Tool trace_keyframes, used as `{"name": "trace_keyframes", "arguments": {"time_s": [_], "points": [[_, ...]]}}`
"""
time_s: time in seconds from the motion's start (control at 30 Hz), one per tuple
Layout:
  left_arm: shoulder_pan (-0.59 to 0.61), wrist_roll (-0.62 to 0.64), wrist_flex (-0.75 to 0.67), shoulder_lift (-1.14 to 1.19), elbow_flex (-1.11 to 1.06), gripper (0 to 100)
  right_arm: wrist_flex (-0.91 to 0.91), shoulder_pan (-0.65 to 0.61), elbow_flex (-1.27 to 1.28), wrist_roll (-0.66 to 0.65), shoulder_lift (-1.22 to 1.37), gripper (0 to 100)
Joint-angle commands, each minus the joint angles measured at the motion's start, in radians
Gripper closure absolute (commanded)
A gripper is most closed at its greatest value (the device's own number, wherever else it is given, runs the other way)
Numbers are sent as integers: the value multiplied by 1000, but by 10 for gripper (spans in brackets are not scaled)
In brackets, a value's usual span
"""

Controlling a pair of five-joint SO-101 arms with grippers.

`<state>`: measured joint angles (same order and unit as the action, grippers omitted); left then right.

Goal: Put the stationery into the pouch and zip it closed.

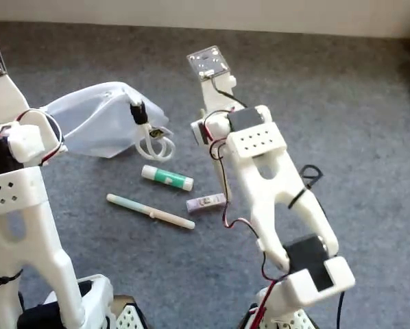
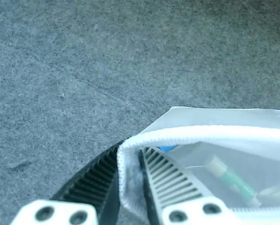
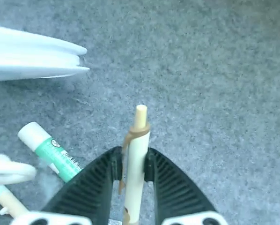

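A translucent white pouch (image 1: 95, 123) hangs just above the grey carpet, its mouth open. My left gripper (image 2: 130, 164) is shut on the pouch's zipped rim (image 2: 215, 129), at the pouch's left corner (image 1: 53, 130) in the high view. A green-and-white stick (image 2: 231, 180) shows through the pouch wall; I cannot tell whether it lies inside. My right gripper (image 3: 133, 157) is shut on a cream pen (image 3: 137, 136), held over the carpet right of the pouch edge (image 3: 32, 56). On the carpet lie a glue stick (image 1: 167, 177), a long pale pen (image 1: 150, 211) and a small lilac eraser (image 1: 206, 202).
White loops (image 1: 157, 146) hang or lie below the pouch's black zipper pull (image 1: 138, 111). A black cable loop (image 1: 311, 175) sticks out beside the right arm. Grey carpet stretches open to the far right. A pale wall (image 1: 260, 14) runs along the back.
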<state>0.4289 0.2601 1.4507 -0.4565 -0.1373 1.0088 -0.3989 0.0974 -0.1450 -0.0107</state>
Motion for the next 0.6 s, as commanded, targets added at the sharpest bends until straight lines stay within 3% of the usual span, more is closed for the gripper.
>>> {"name": "trace_keyframes", "arguments": {"time_s": [0.0,0.3,0.57], "points": [[-42,5,-3,-2,8,993,1,8,18,-5,-140,993],[-96,3,-3,-2,8,993,-1,4,122,-3,-351,993],[-140,0,-11,-2,-22,993,-1,-76,219,-3,-526,993]]}}
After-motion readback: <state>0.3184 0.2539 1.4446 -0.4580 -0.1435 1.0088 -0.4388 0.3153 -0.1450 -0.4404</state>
